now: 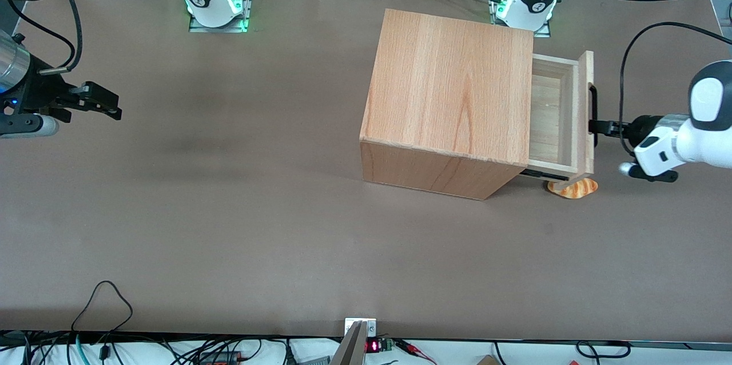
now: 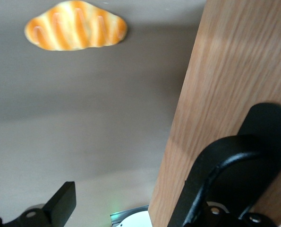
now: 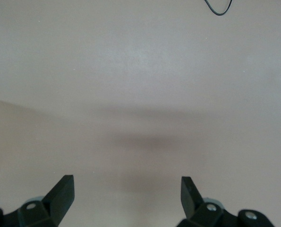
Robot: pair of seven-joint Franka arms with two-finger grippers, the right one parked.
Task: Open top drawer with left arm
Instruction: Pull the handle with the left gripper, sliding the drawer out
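Croissant, top drawer front twd gripper, handle lengthwise.

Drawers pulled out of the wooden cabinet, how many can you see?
1: the shallow pale-wood top drawer sticks out of the cube-shaped wooden cabinet toward the working arm's end. The black two-finger claw sits at its slim black bar handle. Lower drawers may be hidden.

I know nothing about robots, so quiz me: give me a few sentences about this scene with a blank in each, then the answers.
1. The top drawer of the wooden cabinet is partly ____.
2. The gripper is at the drawer's black ____.
3. The striped bread roll lies on the ____, beside the cabinet.
4. The inside of the drawer looks ____.

Missing words: open; handle; table; empty
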